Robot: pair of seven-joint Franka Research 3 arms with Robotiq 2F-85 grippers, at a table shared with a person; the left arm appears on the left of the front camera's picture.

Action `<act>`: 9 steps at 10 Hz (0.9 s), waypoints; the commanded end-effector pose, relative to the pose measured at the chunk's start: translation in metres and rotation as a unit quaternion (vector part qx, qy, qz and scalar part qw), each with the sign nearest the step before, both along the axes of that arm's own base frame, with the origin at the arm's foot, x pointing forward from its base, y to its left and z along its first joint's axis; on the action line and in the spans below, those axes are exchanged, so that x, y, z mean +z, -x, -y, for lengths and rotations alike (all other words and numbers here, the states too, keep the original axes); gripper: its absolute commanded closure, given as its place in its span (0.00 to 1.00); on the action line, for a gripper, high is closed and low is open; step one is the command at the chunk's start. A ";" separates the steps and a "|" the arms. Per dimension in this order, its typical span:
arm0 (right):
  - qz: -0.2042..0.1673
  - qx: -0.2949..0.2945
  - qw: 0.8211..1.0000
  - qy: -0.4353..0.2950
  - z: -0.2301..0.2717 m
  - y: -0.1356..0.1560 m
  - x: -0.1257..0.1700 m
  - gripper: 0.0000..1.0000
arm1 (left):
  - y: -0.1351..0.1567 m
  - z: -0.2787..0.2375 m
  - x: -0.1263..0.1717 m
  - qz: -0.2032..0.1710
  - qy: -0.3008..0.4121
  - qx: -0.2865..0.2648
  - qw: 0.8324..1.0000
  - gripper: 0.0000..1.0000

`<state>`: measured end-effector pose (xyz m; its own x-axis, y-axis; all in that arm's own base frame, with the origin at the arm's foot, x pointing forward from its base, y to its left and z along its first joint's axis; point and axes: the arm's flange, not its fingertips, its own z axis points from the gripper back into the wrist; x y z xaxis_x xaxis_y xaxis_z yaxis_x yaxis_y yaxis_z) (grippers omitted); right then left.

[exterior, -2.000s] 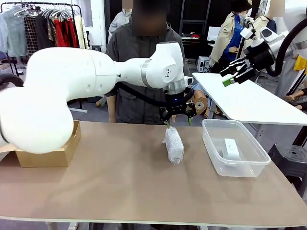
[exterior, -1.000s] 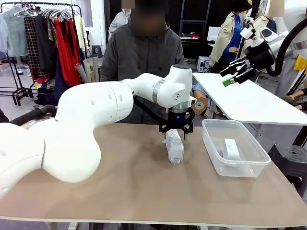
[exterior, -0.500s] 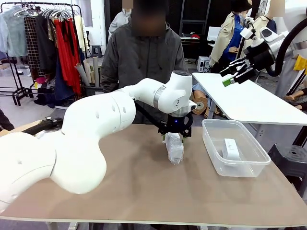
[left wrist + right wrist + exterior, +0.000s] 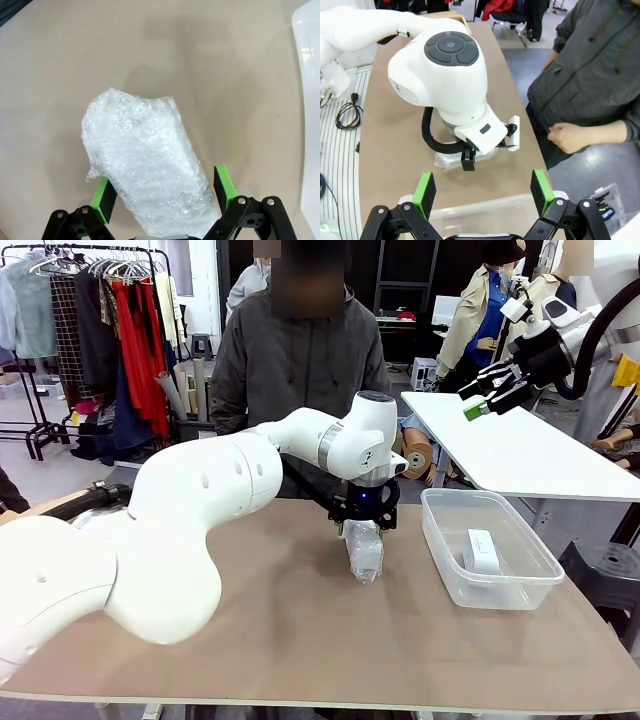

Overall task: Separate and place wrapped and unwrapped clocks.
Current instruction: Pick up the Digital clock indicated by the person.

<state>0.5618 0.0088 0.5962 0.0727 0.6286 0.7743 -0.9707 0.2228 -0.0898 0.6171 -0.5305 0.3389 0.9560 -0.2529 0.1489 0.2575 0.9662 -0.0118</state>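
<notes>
While my left claw (image 4: 362,527) hangs low over the middle of the desk (image 4: 250,640), its fingers stand spread, one green pad (image 4: 105,199) on each side of the wrapped clock (image 4: 364,548). The bundle of crinkly clear film lies flat on the desk, its far end between my pads, its near end pointing toward my side of the desk. From my left wrist the film looks to touch the one pad, while a gap shows at the other (I cannot tell whether either pad presses it).

My right claw (image 4: 482,399) is spread too, raised high off the desk's right side, holding nothing.

The bare clock (image 4: 481,551) lies inside the clear tub (image 4: 450,560) near the desk's right edge, just beside the bundle with a strip of open desk between them. Left of the bundle the desk is open brown surface toward the left edge, though my own left arm spans over it. The near edge has plenty of free room. The person (image 4: 297,370) stands at the far edge, a hand (image 4: 568,137) held in front of the body.

I can read no lettering on the film, tub or clock.
</notes>
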 end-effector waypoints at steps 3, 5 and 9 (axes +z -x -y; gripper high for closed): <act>0.002 0.002 1.000 -0.001 0.000 0.002 0.001 0.00 | 0.001 0.001 0.000 0.000 0.000 -0.001 1.000 0.00; 0.002 0.002 1.000 -0.001 0.000 0.002 0.001 0.00 | 0.002 0.001 -0.004 -0.017 0.001 0.001 1.000 0.40; 0.002 0.002 1.000 -0.001 0.000 0.002 0.001 0.00 | 0.010 -0.005 0.007 -0.023 -0.018 0.020 0.999 1.00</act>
